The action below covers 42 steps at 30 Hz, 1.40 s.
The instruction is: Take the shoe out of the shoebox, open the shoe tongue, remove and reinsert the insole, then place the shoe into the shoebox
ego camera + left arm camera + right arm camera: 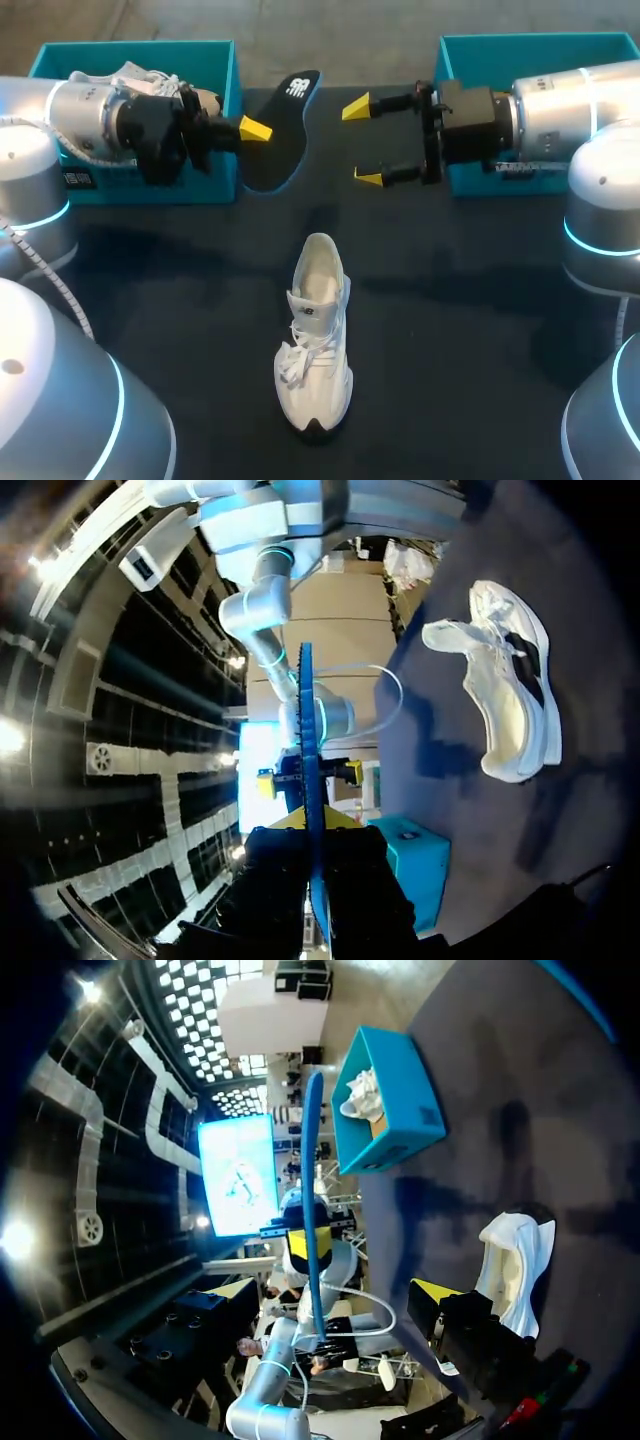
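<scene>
Our left end effector [254, 130] pinched the thin black blue-edged insole [290, 110]; the right end effector [362, 142] gaped empty. We judged the insole light and floppy, best held mid-length.

The white shoe [315, 345] stands upright on the dark worktop [450, 300]. The black insole [285, 125] (blue edge) is up in the air beside the blue shoebox [215, 70].

Two teal shoeboxes [130, 48] [530, 42], two white shoes [315, 350], one black insole [285, 130].
</scene>
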{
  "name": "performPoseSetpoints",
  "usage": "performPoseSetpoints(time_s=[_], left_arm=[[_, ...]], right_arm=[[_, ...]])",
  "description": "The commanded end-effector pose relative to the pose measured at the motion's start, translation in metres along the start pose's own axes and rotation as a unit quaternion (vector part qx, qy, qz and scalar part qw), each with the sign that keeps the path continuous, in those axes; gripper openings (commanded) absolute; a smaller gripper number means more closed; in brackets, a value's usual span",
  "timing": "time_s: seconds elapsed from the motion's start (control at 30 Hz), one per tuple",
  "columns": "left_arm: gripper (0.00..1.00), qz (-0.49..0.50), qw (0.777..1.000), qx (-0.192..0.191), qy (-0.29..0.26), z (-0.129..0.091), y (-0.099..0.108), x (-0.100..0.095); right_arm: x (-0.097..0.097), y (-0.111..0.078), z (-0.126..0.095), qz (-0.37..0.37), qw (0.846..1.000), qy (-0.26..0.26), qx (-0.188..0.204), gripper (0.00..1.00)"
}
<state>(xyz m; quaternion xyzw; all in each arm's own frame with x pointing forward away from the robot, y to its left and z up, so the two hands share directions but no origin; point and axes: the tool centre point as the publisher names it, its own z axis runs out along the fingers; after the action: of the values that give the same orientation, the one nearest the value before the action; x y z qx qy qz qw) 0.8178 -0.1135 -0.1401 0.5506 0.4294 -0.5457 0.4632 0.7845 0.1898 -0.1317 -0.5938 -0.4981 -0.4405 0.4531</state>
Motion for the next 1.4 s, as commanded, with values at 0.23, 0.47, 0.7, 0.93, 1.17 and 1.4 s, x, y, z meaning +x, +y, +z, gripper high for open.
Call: performPoseSetpoints(time_s=[0.23,0.47,0.7,0.93,1.17,1.4], left_arm=[[0.0,0.02,0.999,-0.024,0.019,0.006,-0.006,0.001],[0.0,0.012,0.999,-0.045,0.01,0.018,-0.003,0.009],[0.0,0.007,0.999,-0.049,0.012,0.033,-0.003,0.006],[0.0,0.009,0.997,-0.069,0.014,0.038,-0.001,0.007],[0.0,0.007,0.997,-0.076,0.011,0.04,0.001,0.01],[0.0,0.01,0.997,-0.076,0.012,0.041,0.001,0.01]], right_arm=[[0.0,-0.001,0.002,0.0,1.0,-0.001,-0.002,1.0],[0.001,-0.001,0.003,-0.004,1.0,-0.003,0.001,1.0],[0.0,-0.003,0.014,-0.021,1.0,-0.006,0.003,1.0],[-0.003,-0.007,0.019,-0.03,1.0,-0.003,0.004,1.0],[0.0,-0.011,0.023,-0.036,0.999,-0.004,0.0,0.88],[0.001,-0.014,0.029,-0.043,0.999,-0.009,0.017,0.53]])
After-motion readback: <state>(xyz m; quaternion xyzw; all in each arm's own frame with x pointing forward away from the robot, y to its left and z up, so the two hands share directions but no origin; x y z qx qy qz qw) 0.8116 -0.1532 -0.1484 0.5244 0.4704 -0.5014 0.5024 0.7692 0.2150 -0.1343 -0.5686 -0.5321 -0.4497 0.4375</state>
